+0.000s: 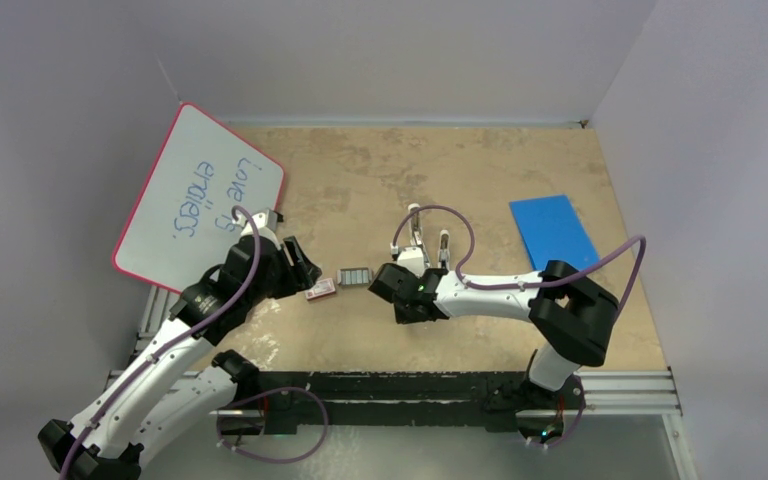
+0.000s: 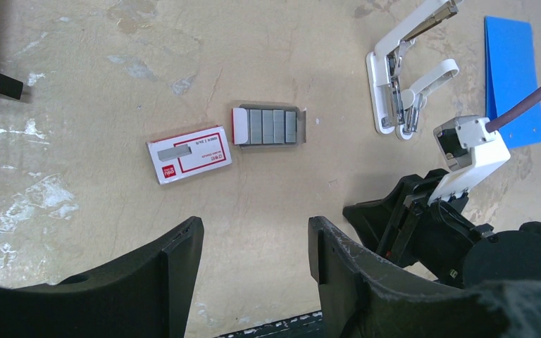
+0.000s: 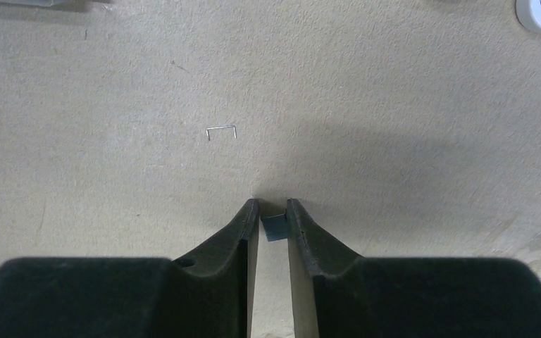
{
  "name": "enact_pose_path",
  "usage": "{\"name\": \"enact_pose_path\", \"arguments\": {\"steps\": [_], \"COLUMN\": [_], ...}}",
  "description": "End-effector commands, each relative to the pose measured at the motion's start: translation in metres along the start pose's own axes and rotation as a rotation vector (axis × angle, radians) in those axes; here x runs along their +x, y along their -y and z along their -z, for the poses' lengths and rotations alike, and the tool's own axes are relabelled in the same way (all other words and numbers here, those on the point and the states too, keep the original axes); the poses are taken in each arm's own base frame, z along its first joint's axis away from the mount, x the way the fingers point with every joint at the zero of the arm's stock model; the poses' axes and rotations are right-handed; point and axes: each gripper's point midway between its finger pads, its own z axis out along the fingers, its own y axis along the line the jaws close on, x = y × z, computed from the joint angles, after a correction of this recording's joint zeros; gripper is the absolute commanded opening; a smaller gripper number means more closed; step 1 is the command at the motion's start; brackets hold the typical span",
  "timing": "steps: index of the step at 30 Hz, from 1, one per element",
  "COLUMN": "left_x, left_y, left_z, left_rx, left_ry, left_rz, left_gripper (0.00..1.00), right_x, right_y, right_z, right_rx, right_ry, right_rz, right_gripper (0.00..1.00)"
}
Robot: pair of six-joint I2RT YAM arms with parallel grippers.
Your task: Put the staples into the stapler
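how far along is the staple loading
Done: the stapler lies open on the table, and the staples sit uncovered beside the red-and-white box. Nearly in hand: the right gripper's fingers stand around a small grey piece, probably a staple strip. The left gripper hovers open. Left: seat the strip in the stapler's channel and close it.

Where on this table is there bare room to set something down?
Bare: the far strip behind the stapler, between whiteboard and blue sheet; also the near patch between the two arms. Crowded: the middle, where staples, red-and-white box, stapler, left gripper and right gripper sit close.
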Motion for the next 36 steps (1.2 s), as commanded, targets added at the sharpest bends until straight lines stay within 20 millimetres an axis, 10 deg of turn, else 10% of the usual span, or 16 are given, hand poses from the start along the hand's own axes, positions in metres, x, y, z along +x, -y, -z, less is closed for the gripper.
{"name": "enact_pose_path", "arguments": {"steps": [1,20,36], "left_x": [-0.008,-0.006,0.007], "left_y": [0.006,0.005,0.018], "left_z": [0.001,0.002,-0.014], "left_rx": [0.025,0.025,0.078], "left_ry": [0.026,0.022,-0.056], "left_rz": [-0.004,-0.002,-0.013], "left_gripper": [0.56,0.56,0.56], "right_x": [0.001,-0.01,-0.156], "right_y": [0.004,0.014,0.086], "right_z": [-0.002,0.007,0.041], "right_rx": [0.017,0.063,0.157], "right_ry": [0.004,0.053,0.467], "right_rz": [0.0,-0.053,-0.441], "right_gripper": [0.22,0.18,0.2]}}
